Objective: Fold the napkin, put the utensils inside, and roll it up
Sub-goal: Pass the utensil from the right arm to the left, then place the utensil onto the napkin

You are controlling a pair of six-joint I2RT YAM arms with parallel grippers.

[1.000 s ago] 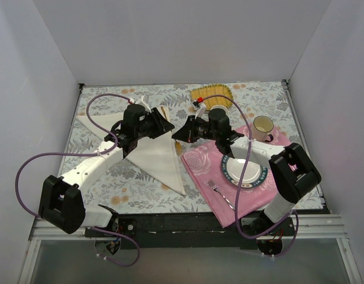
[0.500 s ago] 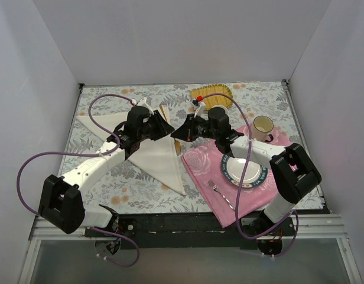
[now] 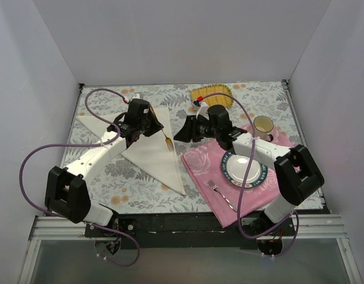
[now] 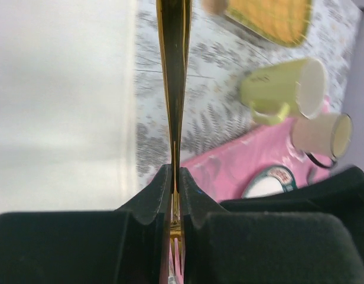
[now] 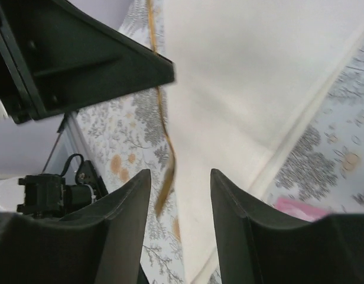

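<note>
Handover done: my left gripper [image 4: 175,176] has pinched shut on the gold fork [image 3: 168,141], and my right gripper [image 5: 181,177] has sprung apart (empty now). The fork hangs over the folded napkin [image 3: 149,152], ready for placing.

The left arm [image 3: 90,158] and the right arm [image 3: 260,151] are alike: smooth white tube-shaped links joined by chunky black housings with rounded corners. The biggest black block [image 3: 67,198] sits at the left shoulder, and a matching block [image 3: 297,173] sits on the right. A thin purple cable [image 3: 27,171] runs along the left arm in loose loops, and a second purple cable [image 3: 246,127] runs along the right. A small red spot [image 3: 199,102] marks the right wrist beside a white fitting. The left tool [image 4: 175,177] has matt black fingers [image 4: 148,201] that taper to narrow tips. The right tool [image 5: 180,177] has the same dark wedge-shaped fingers [image 5: 124,231].
</note>
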